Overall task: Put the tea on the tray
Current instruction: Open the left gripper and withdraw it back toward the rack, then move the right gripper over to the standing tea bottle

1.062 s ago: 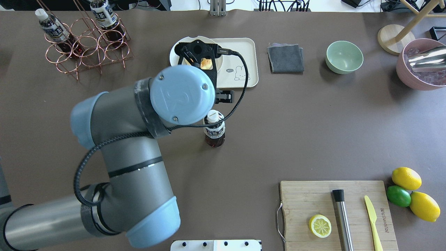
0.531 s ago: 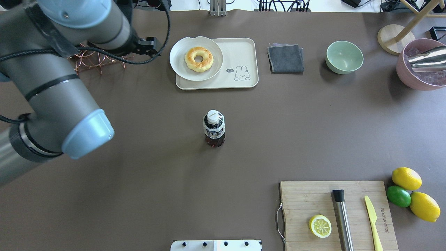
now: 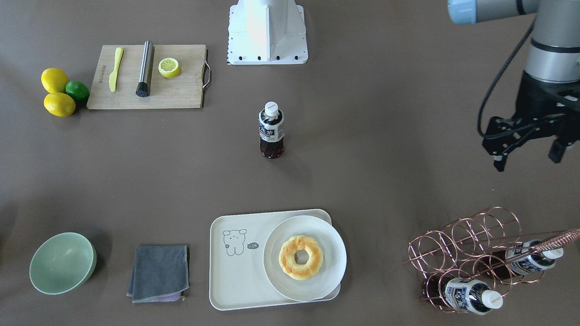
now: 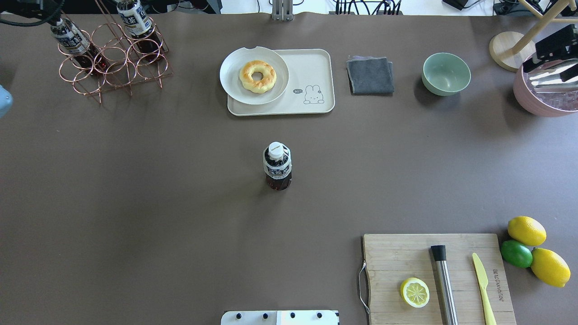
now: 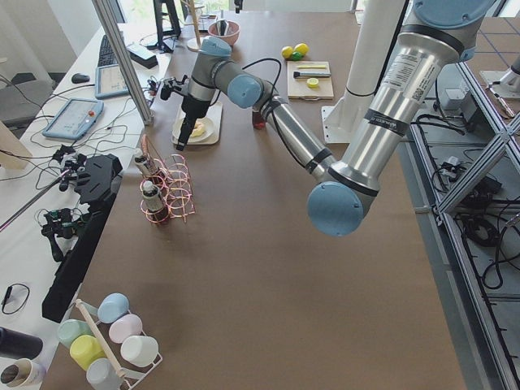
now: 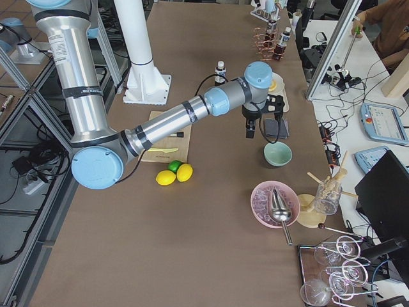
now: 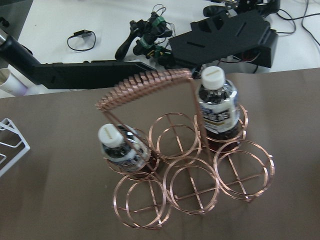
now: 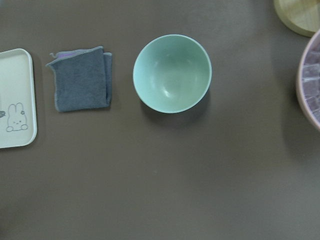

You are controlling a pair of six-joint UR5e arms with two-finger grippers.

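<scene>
One tea bottle (image 4: 277,166) stands upright in the middle of the table, also in the front view (image 3: 271,130). Two more like it sit in the copper wire rack (image 4: 113,63), seen close in the left wrist view (image 7: 216,107). The cream tray (image 4: 316,67) lies at the far side with a white plate (image 4: 228,76) and a doughnut (image 4: 258,76) on its left half. My left gripper (image 3: 528,159) is open and empty, hovering near the rack. My right gripper (image 4: 555,43) is high over the green bowl; it is open.
A grey cloth (image 4: 370,75) and a green bowl (image 4: 446,73) lie right of the tray. A pink bowl with a metal scoop (image 4: 542,97) stands far right. A cutting board (image 4: 388,253) with half a lemon, a steel muddler and a yellow knife is near right, lemons and a lime (image 4: 517,253) beside it.
My left arm has swung from above the tray and bottle over to the rack, almost out of the overhead view. The standing bottle has not moved. My right gripper has appeared at the top right.
</scene>
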